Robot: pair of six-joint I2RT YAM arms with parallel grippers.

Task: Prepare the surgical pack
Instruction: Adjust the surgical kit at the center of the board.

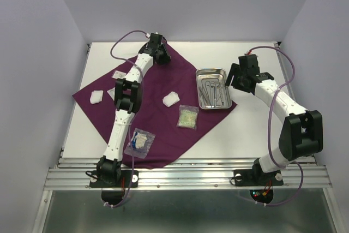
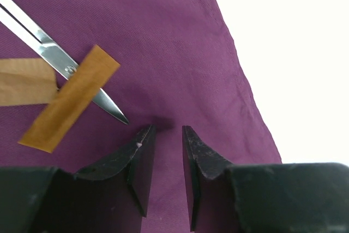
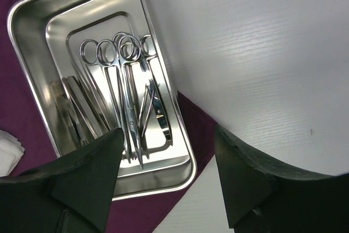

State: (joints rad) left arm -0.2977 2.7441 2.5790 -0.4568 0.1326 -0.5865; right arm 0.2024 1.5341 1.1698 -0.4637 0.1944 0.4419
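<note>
The dark-purple cloth (image 1: pixel 158 80) lies spread as a diamond on the table. My left gripper (image 1: pixel 156 41) is at its far corner. In the left wrist view that gripper (image 2: pixel 168 127) is open by a narrow gap, tips down on the cloth (image 2: pixel 163 25), nothing held. Just left of it lie a pair of scissors (image 2: pixel 52 55) and a tan strip (image 2: pixel 71 97). The steel tray (image 1: pixel 211 70) sits on the cloth's right corner and holds scissors and tweezers (image 3: pixel 128 85). My right gripper (image 3: pixel 168 132) hangs open over the tray's right rim (image 3: pixel 182 135).
Two white gauze pads (image 1: pixel 96 96) (image 1: pixel 171 99) lie on the cloth. A clear packet (image 1: pixel 187 117) rests near the middle and another (image 1: pixel 140 142) near the front, beside my left arm. A small packet (image 1: pixel 118 74) lies at the cloth's left edge. Walls enclose the table.
</note>
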